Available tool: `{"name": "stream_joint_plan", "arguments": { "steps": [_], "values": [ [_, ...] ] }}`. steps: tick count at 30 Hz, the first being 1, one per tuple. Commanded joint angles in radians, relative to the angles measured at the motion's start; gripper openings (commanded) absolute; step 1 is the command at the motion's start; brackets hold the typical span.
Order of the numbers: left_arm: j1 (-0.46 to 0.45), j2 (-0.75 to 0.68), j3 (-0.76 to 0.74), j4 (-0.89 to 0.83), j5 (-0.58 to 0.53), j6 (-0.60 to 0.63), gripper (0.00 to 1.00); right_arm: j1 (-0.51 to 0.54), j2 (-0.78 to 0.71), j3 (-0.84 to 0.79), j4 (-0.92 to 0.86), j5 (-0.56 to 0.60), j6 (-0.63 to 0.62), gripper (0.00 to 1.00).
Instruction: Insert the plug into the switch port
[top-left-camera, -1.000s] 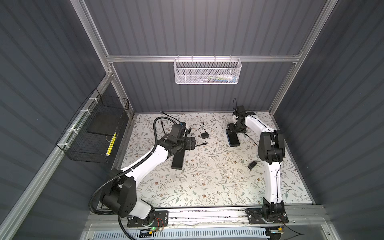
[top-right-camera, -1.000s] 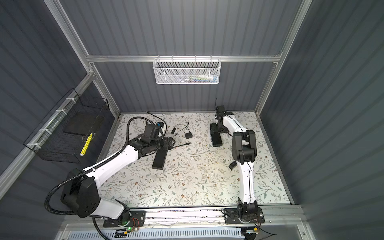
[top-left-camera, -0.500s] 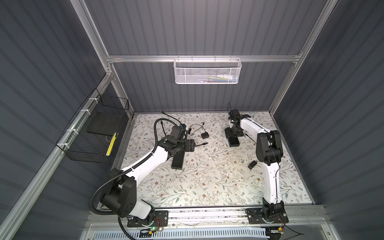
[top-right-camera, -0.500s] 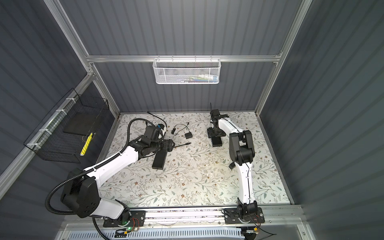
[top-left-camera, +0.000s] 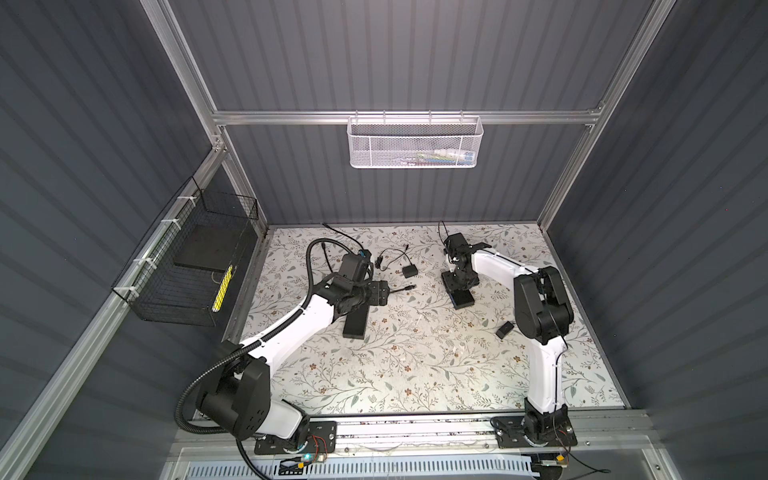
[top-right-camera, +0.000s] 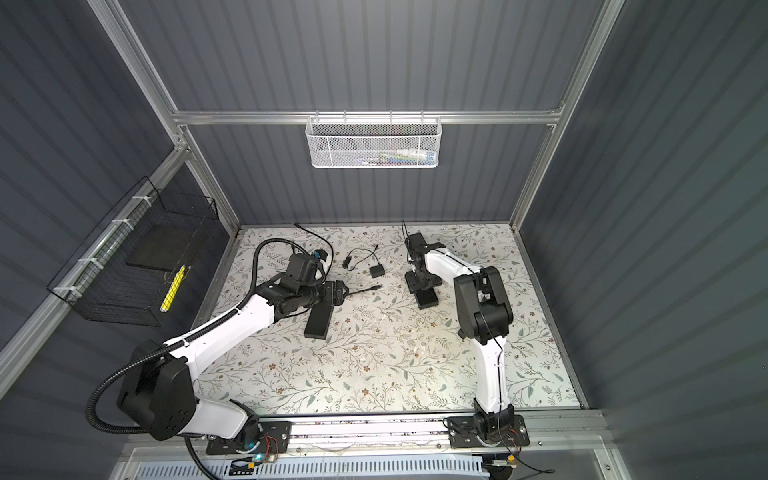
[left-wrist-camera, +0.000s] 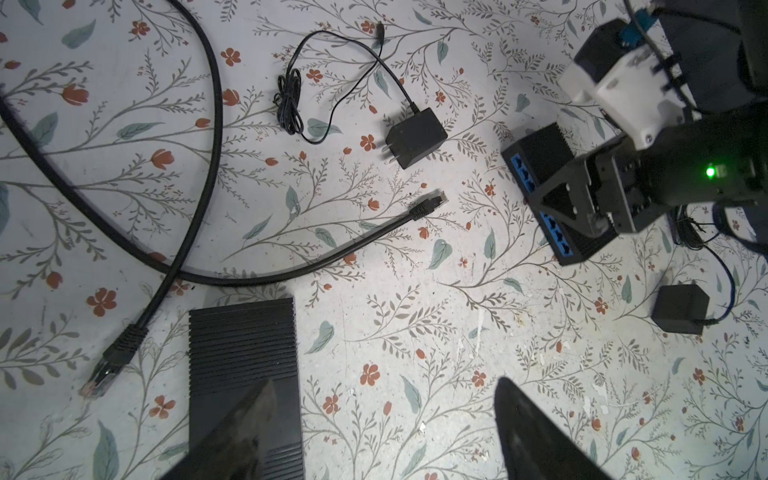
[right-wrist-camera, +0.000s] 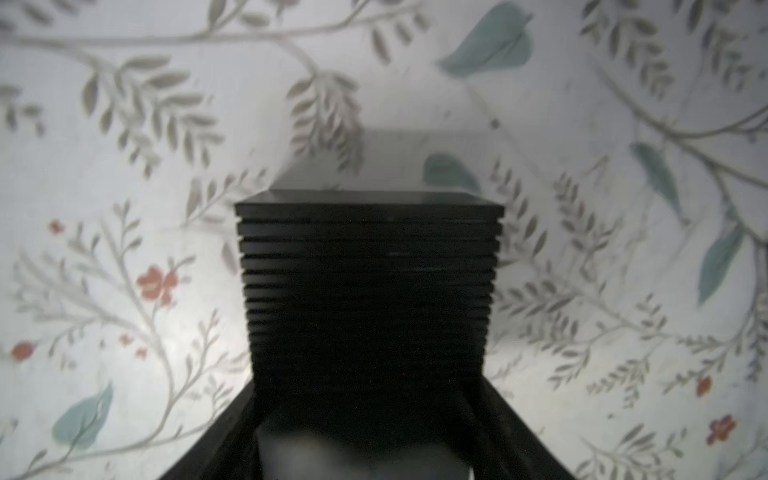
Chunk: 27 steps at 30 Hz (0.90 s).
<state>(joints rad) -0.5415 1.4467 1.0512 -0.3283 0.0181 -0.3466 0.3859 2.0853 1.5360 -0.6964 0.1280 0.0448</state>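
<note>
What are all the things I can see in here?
switch: one, black with blue ports, under the right gripper
ribbed box: one, black, by the left gripper
cable: one, black, loose on the mat, a plug at each end
adapter: two, black, mid-mat and by the right arm
basket: two, white on back wall, black on left wall
mat: one, floral, underneath
left gripper: one, black, open, over the mat
right gripper: one, black, astride the switch
</note>
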Motion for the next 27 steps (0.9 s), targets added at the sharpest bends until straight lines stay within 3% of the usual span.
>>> {"name": "stream_joint_plan", "arguments": {
  "steps": [1, 6, 12, 19, 24, 27],
  "values": [
    [0.006, -0.003, -0.009, -0.005, 0.008, 0.028, 0.83, 0.059, -0.071, -0.089, 0.0, -0.014, 0.009, 0.55],
    [0.006, 0.032, -0.001, 0.014, 0.041, 0.025, 0.82, 0.112, -0.122, -0.193, -0.014, -0.072, 0.003, 0.65],
    [0.006, 0.045, 0.017, 0.012, 0.043, 0.029, 0.82, 0.084, -0.233, -0.199, -0.087, -0.095, -0.012, 0.78],
    [0.007, 0.046, 0.006, 0.019, 0.021, 0.045, 0.82, -0.134, -0.395, -0.179, -0.092, -0.111, 0.003, 0.79],
    [0.008, 0.046, 0.009, 0.02, 0.023, 0.077, 0.83, -0.28, -0.269, -0.101, -0.114, 0.065, -0.066, 0.73],
    [0.019, 0.039, 0.022, 0.004, 0.04, 0.106, 0.83, -0.348, -0.163, -0.016, -0.145, 0.045, -0.092, 0.7]
  ]
}}
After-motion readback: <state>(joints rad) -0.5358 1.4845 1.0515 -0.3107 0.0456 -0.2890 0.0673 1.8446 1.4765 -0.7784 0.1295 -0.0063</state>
